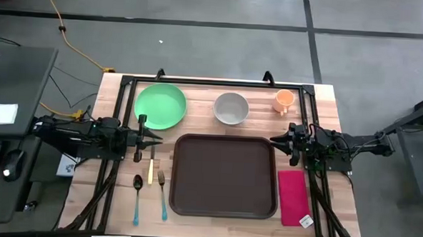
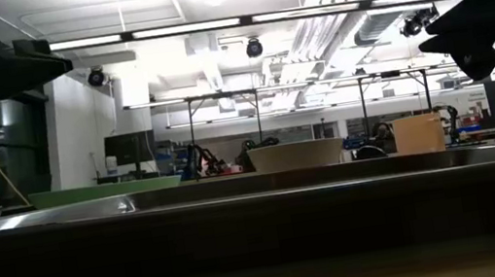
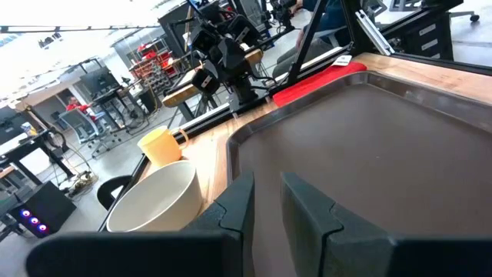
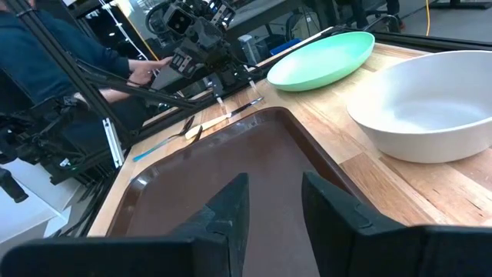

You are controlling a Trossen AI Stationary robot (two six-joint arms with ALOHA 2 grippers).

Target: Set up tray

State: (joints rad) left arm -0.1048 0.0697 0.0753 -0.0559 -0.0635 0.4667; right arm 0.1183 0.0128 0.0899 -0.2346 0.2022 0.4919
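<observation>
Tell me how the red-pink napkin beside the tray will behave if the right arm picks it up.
The napkin lies flat and thin on the wood right of the tray, so it will probably droop from any pinch rather than stay stiff. It looks light, likely sliding or bunching if pushed. A small white tag at its near corner may snag or flap.

Tray (image 1: 223, 175) mid-table, bowl (image 1: 231, 108) behind, napkin (image 1: 292, 196) right, cutlery (image 1: 150, 191) left

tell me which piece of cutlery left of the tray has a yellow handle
The knife, the one nearest the green plate. The spoon and the fork beside it both have blue handles.
</observation>
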